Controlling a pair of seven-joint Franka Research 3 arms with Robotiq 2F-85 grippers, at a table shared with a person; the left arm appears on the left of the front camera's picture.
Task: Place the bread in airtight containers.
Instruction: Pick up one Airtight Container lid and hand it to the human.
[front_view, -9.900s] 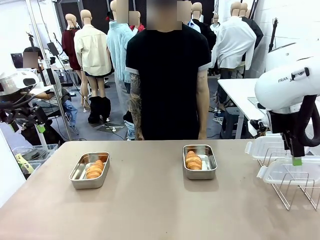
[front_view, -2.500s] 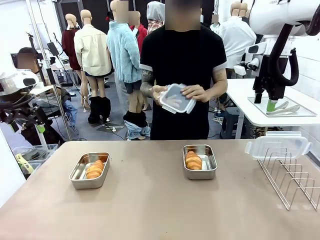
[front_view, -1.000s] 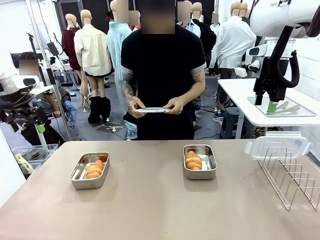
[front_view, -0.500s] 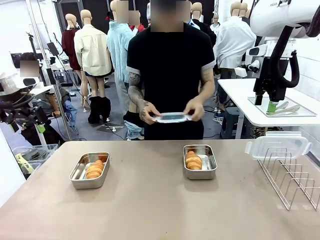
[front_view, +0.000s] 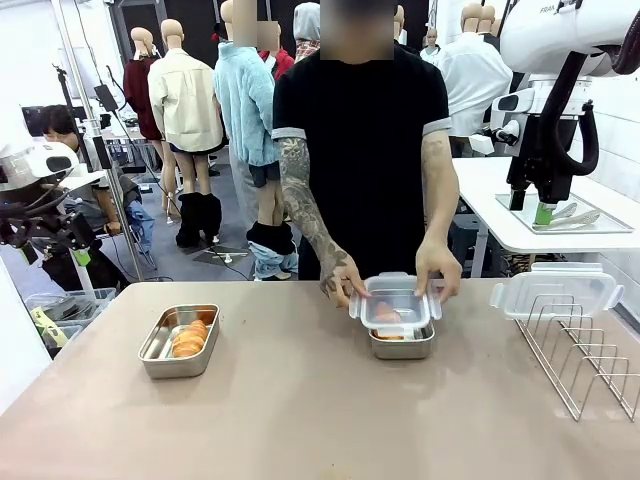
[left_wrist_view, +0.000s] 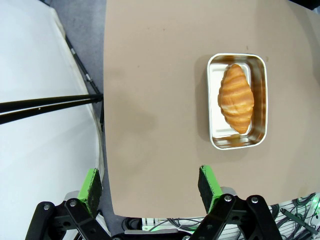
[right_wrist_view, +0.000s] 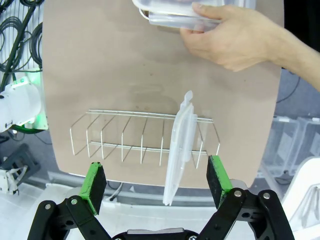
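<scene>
Bread (front_view: 189, 338): one roll lies in the uncovered tin (front_view: 160, 352), well apart from the wire rack (front_view: 585, 350). The other roll (front_view: 385, 314) lies in the second tin (front_view: 402, 349), nearer the rack, where a person's hands (front_view: 438, 272) hold a clear lid (front_view: 395, 298) on it. Judged stage: both rolls placed, one lid going on, a spare lid (front_view: 555, 290) waiting in the rack. The right gripper (right_wrist_view: 156, 184) hovers above the rack, jaws wide and empty. The left gripper (left_wrist_view: 150, 184), equally wide and empty, hangs near the uncovered tin.

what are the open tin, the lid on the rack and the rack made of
The open tin looks like brushed stainless steel: grey, softly reflective. The lid seems clear plastic: see-through, slightly cloudy. The rack is thin shiny wire, probably steel.
</scene>
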